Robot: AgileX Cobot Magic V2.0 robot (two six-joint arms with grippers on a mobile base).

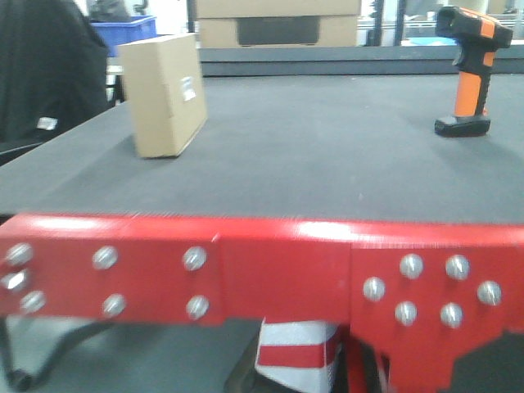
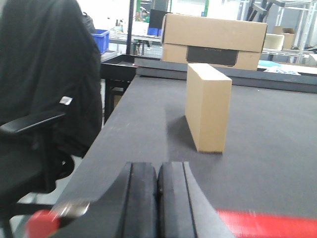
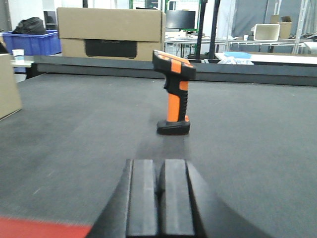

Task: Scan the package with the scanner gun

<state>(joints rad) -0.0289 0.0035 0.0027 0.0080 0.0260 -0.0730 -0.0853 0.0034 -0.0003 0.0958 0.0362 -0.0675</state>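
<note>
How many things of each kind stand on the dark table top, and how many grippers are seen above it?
package: 1
scanner gun: 1
grippers: 2 (left gripper, right gripper, both shut and empty)
Total: 4

Low front view over table [image 1: 327, 155]; wrist views behind left gripper [image 2: 157, 171], right gripper [image 3: 159, 168] (shared: large box [image 1: 337, 33])
</note>
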